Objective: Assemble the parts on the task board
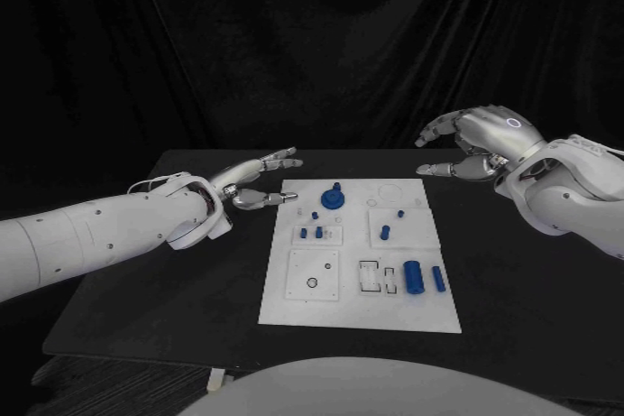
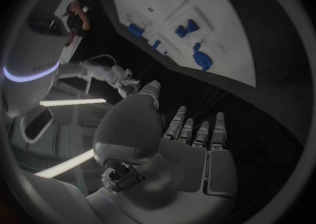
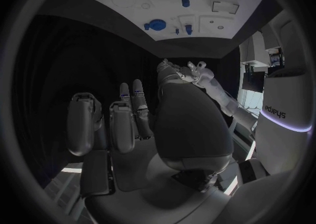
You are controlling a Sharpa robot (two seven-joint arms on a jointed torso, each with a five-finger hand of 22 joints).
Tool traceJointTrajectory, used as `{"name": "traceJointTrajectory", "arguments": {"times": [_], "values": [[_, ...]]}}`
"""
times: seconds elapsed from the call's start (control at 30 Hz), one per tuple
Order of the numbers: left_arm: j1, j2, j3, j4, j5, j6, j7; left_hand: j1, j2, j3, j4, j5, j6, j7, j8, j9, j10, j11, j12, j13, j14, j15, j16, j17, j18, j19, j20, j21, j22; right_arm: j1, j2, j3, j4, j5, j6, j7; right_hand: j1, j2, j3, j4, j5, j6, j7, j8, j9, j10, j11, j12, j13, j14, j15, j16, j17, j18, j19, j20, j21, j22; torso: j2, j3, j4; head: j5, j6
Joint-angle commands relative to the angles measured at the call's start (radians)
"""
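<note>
Task board: we found the white task board (image 1: 361,294) lying flat in the middle of the black table (image 1: 156,290), long side running away from the robot.
Round part: a blue round part (image 1: 334,198) with a little knob sat near the board's far left corner, on the plate.
Small pegs: a few small blue pegs (image 1: 312,228) stood in the panel just below that round one, and another small blue peg (image 1: 391,227) was over in the middle panel on the right half.
Cylinders: two blue cylinders (image 1: 414,277) lay side by side near the board's right edge, the fatter one on the inside, the thin one (image 1: 440,279) just beside it toward the edge.
Slots: a couple of rectangular cutouts (image 1: 371,277) were right next to the fat cylinder, nothing in them as far as we could tell.
Left hand: the left hand (image 1: 259,183) hung just off the board's far left corner, fingers spread apart and holding nothing, not touching the board.
Right hand: the right hand (image 1: 471,143) was up past the far right corner, clear of the board, fingers loosely curved but apart, and we saw nothing in it.
Wrist views: from the left wrist we saw that palm (image 2: 173,150) open with fingers straight; from the right wrist, that hand (image 3: 141,124) only part open with fingers curled in.
</note>
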Motion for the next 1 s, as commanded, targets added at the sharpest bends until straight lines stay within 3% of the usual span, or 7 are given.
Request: {"name": "traceJointTrajectory", "arguments": {"times": [0.03, 0.2, 0.23, 0.27, 0.57, 0.8, 1.0], "values": [[0.001, -0.007, 0.001, 0.022, 0.512, 0.264, 0.2, 0.008, 0.024, -0.067, -0.001, -0.019, -0.063, -0.007, -0.006, -0.006, -0.015, -0.008, -0.024, -0.006, -0.002, -0.008, -0.004, -0.005, 0.043, -0.011, -0.003, -0.003, -0.064, 0.002, 0.021, 0.001, -0.018, -0.204, 0.097, -0.06, 0.025, 0.008, 0.005, -0.002, 0.007, 0.001, -0.022, -0.013, -0.011, 0.016, -0.001, -0.013, -0.028, 0.061, -0.006, -0.006, 0.035, 0.015, 0.022, -0.007, -0.008, 0.189, 0.0, -0.0036, 0.0024, -0.002, 0.0], [-0.004, -0.019, 0.0, 0.055, 0.661, 0.347, 0.289, 0.008, 0.044, -0.145, 0.0, -0.075, -0.08, -0.016, -0.008, -0.008, -0.015, -0.013, -0.028, -0.007, -0.002, -0.017, -0.004, -0.005, 0.06, -0.011, -0.003, -0.003, -0.119, -0.013, 0.049, 0.001, -0.043, -0.244, 0.17, -0.044, 0.108, 0.018, 0.121, -0.017, -0.043, 0.013, -0.025, -0.034, -0.033, 0.09, -0.007, -0.008, -0.077, 0.059, -0.011, -0.013, 0.024, 0.016, 0.021, -0.01, -0.02, 0.187, 0.0, -0.0054, 0.0054, -0.014, 0.0], [-0.005, -0.021, 0.0, 0.061, 0.673, 0.354, 0.299, 0.008, 0.042, -0.16, 0.0, -0.1, -0.079, -0.021, -0.008, -0.007, -0.014, -0.02, -0.028, -0.006, -0.002, -0.027, -0.004, -0.005, 0.061, -0.019, -0.007, -0.009, -0.195, -0.017, 0.053, 0.001, -0.047, -0.247, 0.182, -0.042, 0.114, 0.018, 0.13, -0.021, -0.043, 0.013, -0.024, -0.036, -0.035, 0.1, -0.009, -0.006, -0.081, 0.059, -0.012, -0.014, 0.023, 0.016, 0.02, -0.011, -0.021, 0.187, 0.001, -0.005, 0.0055, -0.015, 0.0], [-0.007, -0.023, 0.0, 0.069, 0.686, 0.362, 0.31, 0.002, 0.046, -0.175, 0.001, -0.122, -0.085, -0.034, -0.009, -0.008, -0.017, -0.031, -0.032, -0.008, -0.002, -0.037, -0.004, -0.005, 0.049, -0.048, -0.011, -0.037, -0.522, -0.022, 0.058, 0.001, -0.054, -0.25, 0.196, -0.038, 0.121, 0.017, 0.138, -0.027, -0.045, 0.012, -0.016, -0.04, -0.038, 0.111, -0.011, -0.005, -0.087, 0.059, -0.014, -0.013, 0.024, 0.016, 0.021, -0.012, -0.02, 0.188, 0.001, -0.0051, 0.0061, -0.018, 0.0], [-0.02, -0.044, 0.0, 0.117, 0.722, 0.381, 0.344, -0.008, 0.067, -0.191, 0.0, -0.148, -0.1, -0.033, -0.01, -0.01, -0.019, -0.027, -0.036, -0.009, -0.002, -0.042, -0.004, -0.005, 0.058, -0.048, -0.025, -0.038, -0.53, -0.06, 0.102, 0.001, -0.111, -0.26, 0.277, -0.013, 0.147, 0.026, 0.173, -0.054, -0.027, 0.009, 0.002, -0.052, -0.053, 0.164, 0.002, -0.016, -0.121, 0.058, -0.005, -0.018, 0.016, 0.016, 0.024, -0.008, -0.023, 0.188, 0.004, -0.0105, 0.0073, -0.044, 0.0], [-0.03, -0.067, 0.0, 0.145, 0.726, 0.35, 0.374, 0.016, 0.083, -0.211, -0.001, -0.125, -0.198, -0.045, -0.019, -0.019, -0.024, -0.041, -0.043, -0.012, -0.002, -0.094, -0.004, -0.005, 0.049, -0.048, -0.092, -0.038, -0.53, -0.09, 0.123, 0.001, -0.151, -0.261, 0.303, 0.012, 0.147, 0.029, 0.225, -0.074, -0.035, 0.01, 0.0, -0.055, -0.069, 0.195, 0.013, -0.062, -0.156, 0.057, 0.001, -0.022, 0.008, 0.016, 0.025, -0.001, -0.027, 0.188, 0.006, -0.0245, 0.0169, -0.085, 0.0], [-0.033, -0.08, 0.0, 0.16, 0.727, 0.351, 0.379, 0.048, 0.108, -0.22, -0.001, -0.089, -0.197, -0.008, -0.018, -0.018, -0.024, -0.008, -0.043, -0.012, -0.002, -0.086, -0.004, -0.005, 0.001, -0.048, -0.132, -0.038, -0.53, -0.106, 0.131, 0.001, -0.174, -0.235, 0.332, 0.022, 0.133, 0.025, 0.236, -0.076, -0.018, 0.025, 0.011, -0.052, -0.072, 0.229, 0.016, -0.077, -0.156, 0.058, 0.004, -0.022, 0.009, 0.016, 0.026, 0.002, -0.03, 0.188, 0.006, -0.0323, 0.0217, -0.102, 0.0]]}}
